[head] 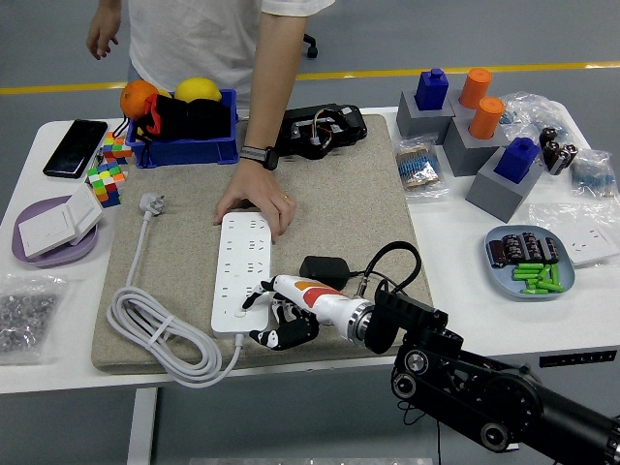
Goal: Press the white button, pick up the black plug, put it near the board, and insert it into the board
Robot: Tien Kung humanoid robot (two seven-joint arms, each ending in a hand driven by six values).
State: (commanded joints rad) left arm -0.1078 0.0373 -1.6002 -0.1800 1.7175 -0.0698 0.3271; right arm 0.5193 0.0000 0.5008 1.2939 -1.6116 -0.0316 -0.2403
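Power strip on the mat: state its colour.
White, cable included; the power strip shows best in the head view.

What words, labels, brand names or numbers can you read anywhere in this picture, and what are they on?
None can be read.
Power strip: any marking too small to read.
Black phone: screen dark.
Bags of small parts: print too blurred.

No legible text, label, brand or number anywhere on the table's objects.
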